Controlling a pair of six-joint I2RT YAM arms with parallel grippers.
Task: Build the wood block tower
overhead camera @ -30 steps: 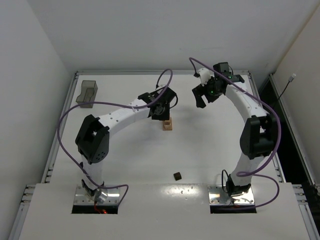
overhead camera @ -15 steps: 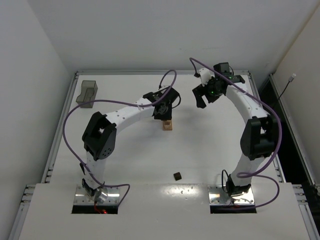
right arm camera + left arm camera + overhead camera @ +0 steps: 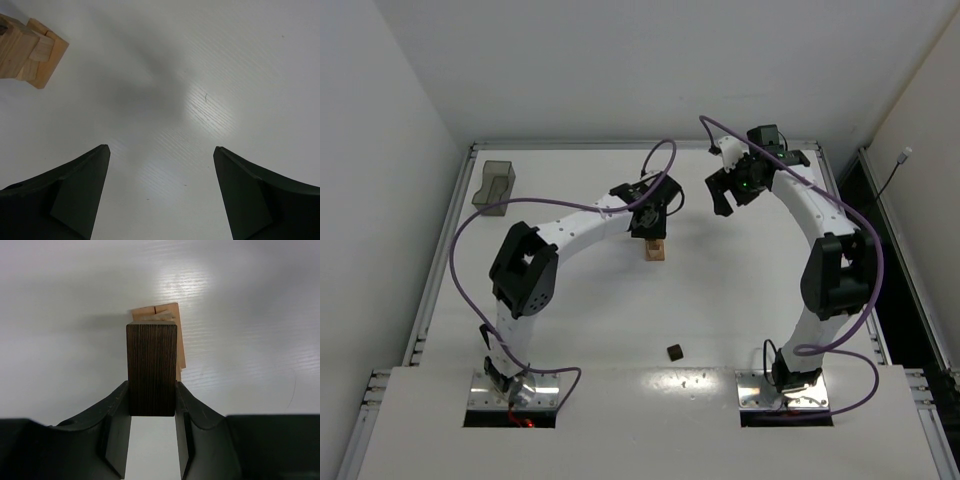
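The wood block tower [image 3: 655,250] is a short stack of light tan blocks near the middle of the table. My left gripper [image 3: 649,217] hangs just above and behind it, shut on a dark brown cuboid [image 3: 151,370]. In the left wrist view the tower's tan blocks [image 3: 172,315] show past the cuboid's far end. My left gripper [image 3: 152,386] clamps the cuboid's near end between both fingers. My right gripper [image 3: 725,197] hovers to the right of the tower, open and empty. In the right wrist view the right gripper [image 3: 160,148] stands over bare table, with the tower [image 3: 32,52] at the upper left.
A translucent grey bin [image 3: 495,187] stands at the table's far left edge. One loose dark brown block [image 3: 675,351] lies near the front, with small crumbs [image 3: 695,379] beside it. Raised rails border the table [image 3: 570,320].
My left arm has swung a little to the right, carrying the dark cuboid closer over the tower. The right arm has not moved.
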